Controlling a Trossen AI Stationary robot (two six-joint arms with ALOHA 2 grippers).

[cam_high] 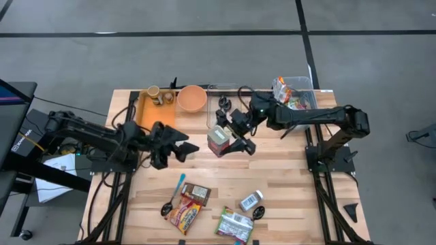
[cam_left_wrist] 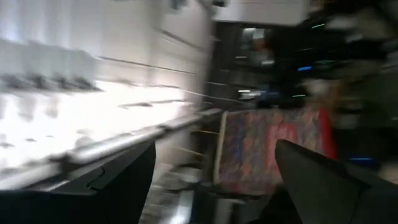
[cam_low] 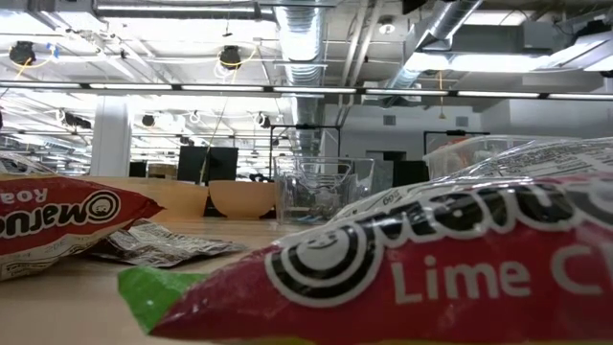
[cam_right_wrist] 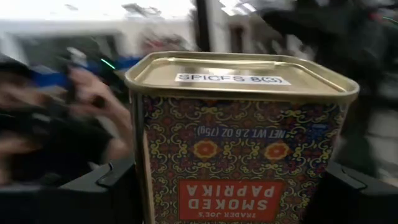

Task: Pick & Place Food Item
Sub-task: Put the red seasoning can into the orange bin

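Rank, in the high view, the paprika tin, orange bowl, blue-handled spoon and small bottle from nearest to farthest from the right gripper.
1. Paprika tin, between the right gripper's fingers.
2. Orange bowl, at the table's far edge.
3. Blue-handled spoon, near side, toward the left arm.
4. Small bottle, near side; too close to the spoon to call.

I see both my arms in matte black, built of chunky jointed segments. Black cables trail along the left arm [cam_high: 82,133]; the right arm [cam_high: 320,117] shows a small green light.

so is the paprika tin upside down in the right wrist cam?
Yes, the "SMOKED PAPRIKA" label on the tin reads inverted between the right fingers.
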